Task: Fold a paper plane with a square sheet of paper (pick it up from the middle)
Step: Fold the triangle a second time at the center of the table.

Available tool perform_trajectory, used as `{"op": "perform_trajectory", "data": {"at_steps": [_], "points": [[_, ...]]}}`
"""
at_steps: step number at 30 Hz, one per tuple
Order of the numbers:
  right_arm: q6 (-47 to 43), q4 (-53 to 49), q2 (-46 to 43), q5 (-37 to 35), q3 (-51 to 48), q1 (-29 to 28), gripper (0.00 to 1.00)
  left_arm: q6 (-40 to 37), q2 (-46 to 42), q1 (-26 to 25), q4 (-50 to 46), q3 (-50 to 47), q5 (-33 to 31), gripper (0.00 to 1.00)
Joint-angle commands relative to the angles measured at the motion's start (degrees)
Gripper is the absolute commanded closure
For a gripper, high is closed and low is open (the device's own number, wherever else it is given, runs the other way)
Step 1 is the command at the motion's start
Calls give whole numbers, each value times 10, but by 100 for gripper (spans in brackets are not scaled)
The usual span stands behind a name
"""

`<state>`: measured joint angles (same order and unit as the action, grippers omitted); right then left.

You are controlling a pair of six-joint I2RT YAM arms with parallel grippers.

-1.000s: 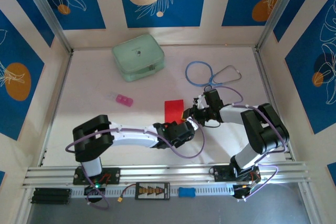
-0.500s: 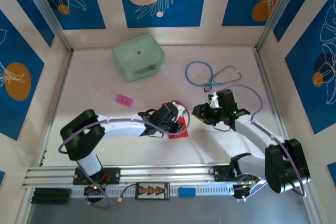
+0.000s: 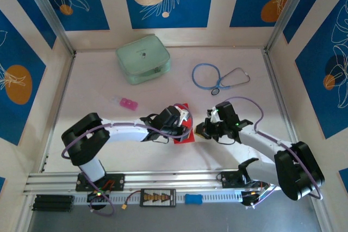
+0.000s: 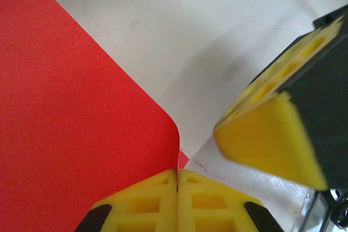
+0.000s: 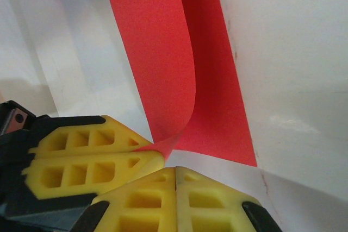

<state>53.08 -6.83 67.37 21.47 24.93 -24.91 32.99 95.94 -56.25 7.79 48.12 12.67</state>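
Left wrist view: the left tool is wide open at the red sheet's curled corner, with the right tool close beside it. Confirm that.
Not wide open. The left wrist view shows the left tool shut, its fingers pressed together on the curled corner of the red sheet. The right tool is indeed close beside it.

square sheet of paper (image 3: 186,137) mid-table, between left pincer (image 4: 177,177) and right pincer (image 5: 175,172); case (image 3: 143,59) behind-left; stethoscope (image 3: 220,77) behind-right; small object (image 3: 129,104) left

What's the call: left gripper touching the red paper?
Touching. Right wrist view: the left gripper is shut on a curled corner of the red paper; left wrist view: that corner runs into its closed jaws.
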Motion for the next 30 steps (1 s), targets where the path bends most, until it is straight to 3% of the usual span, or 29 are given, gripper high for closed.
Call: {"op": "perform_trajectory", "data": {"at_steps": [1, 9, 20, 30], "points": [[16, 45, 17, 29, -12, -6, 93, 5, -4, 5, 9, -1, 16, 99], [4, 78, 77, 51, 11, -13, 93, -4, 2, 4, -6, 6, 19, 93], [9, 93, 90, 47, 10, -13, 93, -21, 2, 4, -33, 11, 14, 87], [-3, 37, 72, 11, 15, -21, 93, -25, -4, 6, -34, 7, 3, 100]]}}
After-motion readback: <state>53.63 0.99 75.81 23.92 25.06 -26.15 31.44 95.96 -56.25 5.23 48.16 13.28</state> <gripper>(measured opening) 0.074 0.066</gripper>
